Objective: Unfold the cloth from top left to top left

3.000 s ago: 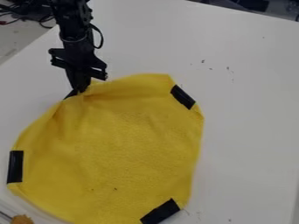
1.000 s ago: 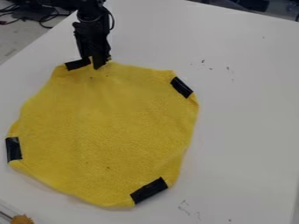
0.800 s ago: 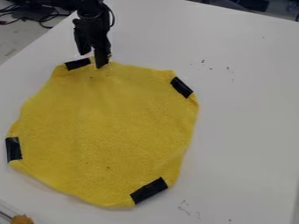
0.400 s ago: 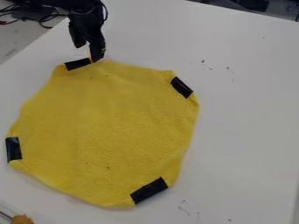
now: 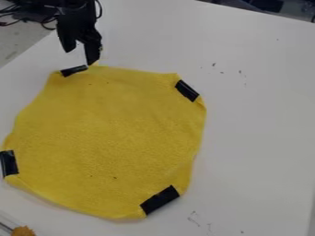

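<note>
Yellow cloth [image 5: 111,143] flat, gripper [image 5: 80,56] nr its 12 o'clock edge

Cloth lies spread on white table [image 5: 258,124], black patches [image 5: 187,91] approx. 2, 5, 8 & 11 o'clock. Fingers well parted, nothing btwn; can't tell if touching cloth.

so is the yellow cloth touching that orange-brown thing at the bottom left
Apart: the camera view shows white tabletop between the yellow cloth and the orange-brown thing.

Losing the arm [image 5: 73,5] past the top edge, the brown lump [image 5: 23,231] past the bottom; not making out the specks [image 5: 213,64] (simply too small).
</note>
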Robot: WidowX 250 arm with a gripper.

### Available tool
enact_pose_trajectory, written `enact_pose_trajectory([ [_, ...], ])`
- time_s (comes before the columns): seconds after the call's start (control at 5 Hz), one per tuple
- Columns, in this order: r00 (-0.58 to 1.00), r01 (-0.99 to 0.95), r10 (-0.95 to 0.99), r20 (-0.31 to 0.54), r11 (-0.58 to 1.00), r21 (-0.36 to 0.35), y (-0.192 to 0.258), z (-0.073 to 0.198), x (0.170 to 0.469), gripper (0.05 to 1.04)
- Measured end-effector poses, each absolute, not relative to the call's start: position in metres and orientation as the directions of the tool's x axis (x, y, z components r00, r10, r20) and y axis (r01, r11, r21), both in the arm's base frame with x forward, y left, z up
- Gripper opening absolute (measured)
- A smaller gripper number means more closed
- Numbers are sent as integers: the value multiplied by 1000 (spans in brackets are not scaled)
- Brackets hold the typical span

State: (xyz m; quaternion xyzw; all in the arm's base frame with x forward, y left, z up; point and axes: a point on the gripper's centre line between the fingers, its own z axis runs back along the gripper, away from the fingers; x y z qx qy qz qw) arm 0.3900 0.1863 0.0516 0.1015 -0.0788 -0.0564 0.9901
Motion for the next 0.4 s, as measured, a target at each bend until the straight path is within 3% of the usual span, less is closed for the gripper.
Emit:
enact_pose_trajectory([
  [0.2,986,57,-84,144,981,183,156,65,375,1000],
  [0.4,983,45,-78,164,979,199,132,84,367,1000],
])
